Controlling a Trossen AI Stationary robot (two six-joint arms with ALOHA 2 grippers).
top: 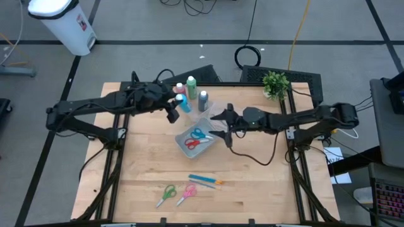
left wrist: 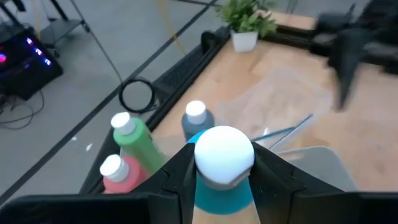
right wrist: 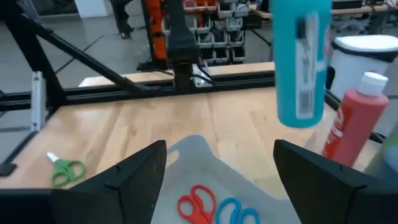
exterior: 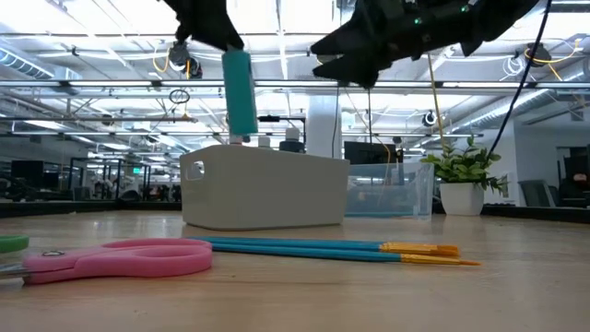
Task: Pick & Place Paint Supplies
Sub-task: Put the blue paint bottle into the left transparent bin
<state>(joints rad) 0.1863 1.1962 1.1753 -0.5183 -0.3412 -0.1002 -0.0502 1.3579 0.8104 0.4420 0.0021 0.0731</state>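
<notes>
My left gripper (top: 177, 108) is shut on a light blue bottle (exterior: 241, 92) with a white cap, held in the air near the table's far side. Red (top: 179, 89), green (top: 191, 85) and grey (top: 202, 99) bottles stand behind it. My right gripper (top: 216, 116) hovers open and holds nothing, above a whitish tub (top: 211, 144) in which red and blue scissors (top: 197, 139) lie. Blue brushes (top: 205, 181), green scissors (top: 166, 194) and pink scissors (top: 187, 194) lie on the table near its front edge. My left gripper pinches the light blue bottle at its upper end, by the white cap (left wrist: 224, 152), between its two fingers (left wrist: 180, 171). The fingers come from the table's left, slanting a little downward. The bottle hangs roughly upright below them, lifted clear of the table.
A clear tub (exterior: 387, 194) stands beyond the whitish tub, and a small potted plant (top: 275, 84) is at the far right corner. Bare wood lies along the table's left and right sides.
</notes>
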